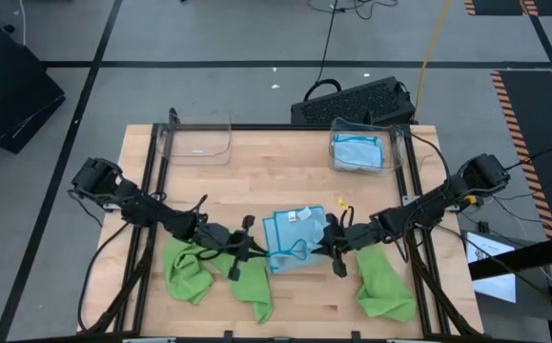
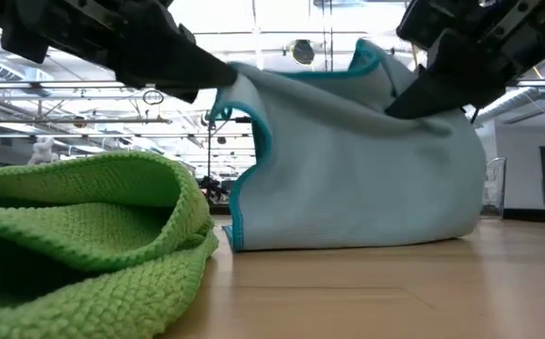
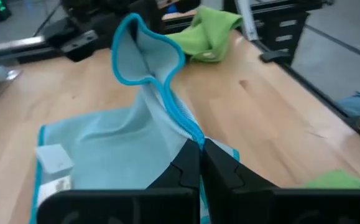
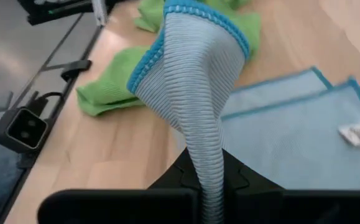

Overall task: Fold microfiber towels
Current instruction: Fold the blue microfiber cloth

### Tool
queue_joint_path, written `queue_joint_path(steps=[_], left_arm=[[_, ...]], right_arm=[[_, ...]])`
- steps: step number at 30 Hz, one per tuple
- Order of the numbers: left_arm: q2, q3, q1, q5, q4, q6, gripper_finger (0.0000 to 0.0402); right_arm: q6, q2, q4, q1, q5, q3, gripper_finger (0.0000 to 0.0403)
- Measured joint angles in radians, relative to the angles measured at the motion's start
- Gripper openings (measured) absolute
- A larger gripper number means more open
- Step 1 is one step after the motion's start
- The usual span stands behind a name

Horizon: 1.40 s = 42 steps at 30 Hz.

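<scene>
I have the left gripper [image 1: 248, 250] clamped tight on one edge of the light blue towel [image 1: 291, 240] near the middle of the bench [image 1: 256, 181], and the right gripper [image 1: 331, 244] pinched closed on the opposite edge, so the cloth is lifted between them while its lower part rests on the wood. From the left wrist camera the fingers [image 3: 189, 163] meet on the teal-edged hem, and a loop of towel stands up beyond them; from the right wrist camera the cloth rises in a ribbed cone straight out of the fingers [image 4: 186, 171]. Close around my grippers lie three lime green towels: one [image 1: 188, 267] beneath the left arm, one [image 1: 255, 291] just beside the left gripper at the front edge, and one [image 1: 385, 284] under the right arm, all crumpled. At the far edge stand two clear bins, the left one [image 1: 197, 139] holding nothing I can make out, the right one [image 1: 359, 145] holding another folded blue cloth [image 1: 357, 152]. In the low view a green towel [image 2: 84, 240] fills the near corner and blocks much of the bench behind it. The blue towel carries a small white label [image 1: 294, 215], whose print I cannot read.
</scene>
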<state>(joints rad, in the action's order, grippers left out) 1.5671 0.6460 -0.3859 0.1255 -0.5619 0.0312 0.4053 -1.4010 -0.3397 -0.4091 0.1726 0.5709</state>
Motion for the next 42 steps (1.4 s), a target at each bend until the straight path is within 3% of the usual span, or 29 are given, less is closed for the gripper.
queue_joint_path(steps=[3, 8, 11, 17, 19, 22, 26, 33, 37, 42], left_arm=[[-0.031, -0.001, -0.009, 0.018, -0.01, 0.064, 0.0008], [-0.105, -0.002, 0.044, 0.274, 0.055, 0.194, 0.0004], [-0.185, -0.002, 0.106, 0.315, 0.055, 0.289, 0.0007], [-0.373, -0.002, 0.265, 0.316, 0.067, 0.422, 0.0007], [-0.425, -0.002, 0.324, 0.307, 0.081, 0.424, 0.0006], [-0.483, -0.002, 0.387, 0.174, 0.111, 0.367, 0.0004], [-0.51, -0.001, 0.363, 0.007, 0.175, 0.276, 0.0005], [-0.432, -0.002, 0.155, -0.022, 0.313, 0.129, 0.0004], [-0.334, -0.001, 0.044, -0.015, 0.265, 0.065, 0.0004], [-0.171, -0.001, -0.019, -0.018, 0.133, -0.008, 0.0004]], right_arm=[[-0.078, 0.0, -0.066, 0.001, 0.02, -0.001, 0.0002], [-0.224, -0.002, -0.126, 0.07, 0.238, -0.003, 0.0002], [-0.339, 0.012, -0.207, 0.153, 0.294, -0.003, 0.0002], [-0.484, 0.098, -0.402, 0.375, 0.26, 0.001, 0.0002], [-0.487, 0.13, -0.445, 0.444, 0.167, 0.002, 0.0002], [-0.431, 0.162, -0.468, 0.497, 0.029, 0.009, 0.0002], [-0.341, 0.194, -0.381, 0.468, -0.046, 0.009, 0.0002], [-0.165, 0.202, -0.168, 0.286, -0.105, 0.008, 0.0002], [-0.079, 0.181, -0.126, 0.193, -0.119, 0.008, 0.0002], [-0.024, 0.118, -0.086, 0.118, -0.118, 0.007, 0.0002]])
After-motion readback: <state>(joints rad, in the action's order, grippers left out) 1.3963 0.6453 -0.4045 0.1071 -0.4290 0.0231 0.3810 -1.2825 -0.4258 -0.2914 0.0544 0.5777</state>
